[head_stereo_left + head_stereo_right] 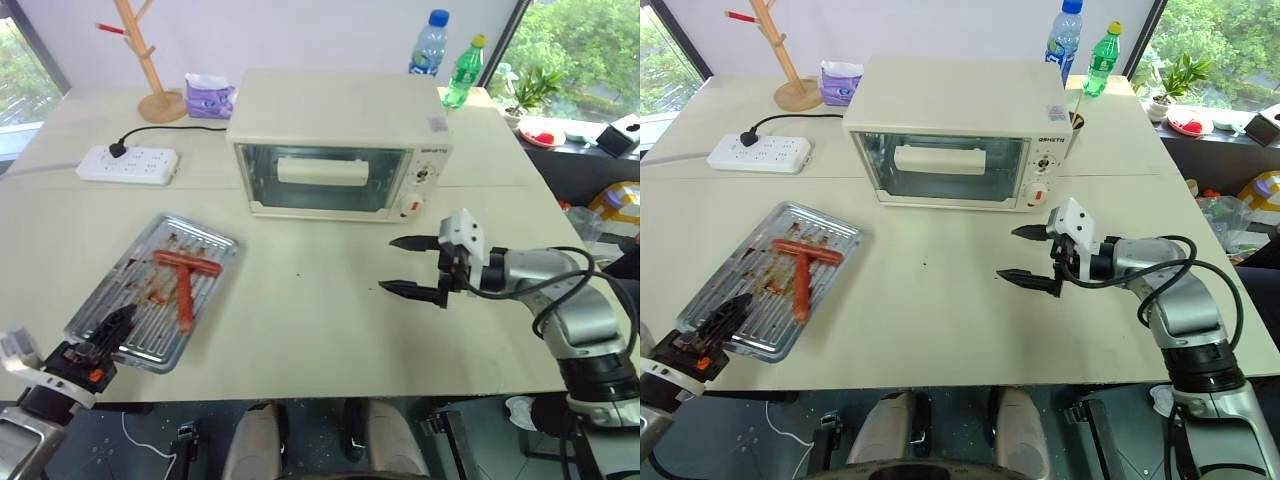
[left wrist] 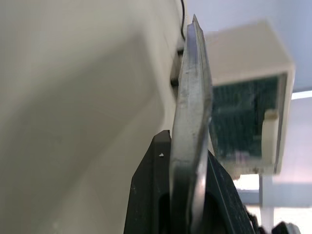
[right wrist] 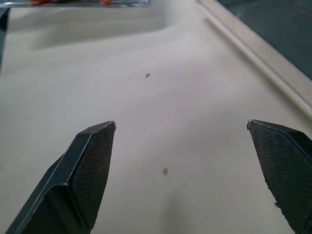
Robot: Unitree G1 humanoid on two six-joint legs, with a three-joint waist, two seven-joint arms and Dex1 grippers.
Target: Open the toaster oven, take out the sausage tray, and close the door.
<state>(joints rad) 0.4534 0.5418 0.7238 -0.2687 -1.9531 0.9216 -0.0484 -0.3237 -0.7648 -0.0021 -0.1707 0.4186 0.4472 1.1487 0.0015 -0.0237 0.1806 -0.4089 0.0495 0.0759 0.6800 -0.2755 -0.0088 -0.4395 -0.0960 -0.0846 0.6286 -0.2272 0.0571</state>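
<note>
Sausage tray (image 1: 160, 290) rim in clamped left gripper (image 1: 112, 328), just above table (image 1: 330, 300).

Where the left gripper (image 1: 112, 326) clamped the sausage tray (image 1: 205, 243), its fingers held the near rim. The toaster oven (image 2: 253, 73) beyond the tray was blurred, its interior perhaps empty, too dim to tell

We note a cream table (image 1: 330, 300), white wall (image 1: 300, 30) behind, daylight windows (image 1: 590, 40) upper right and upper left, greenery outside.
</note>
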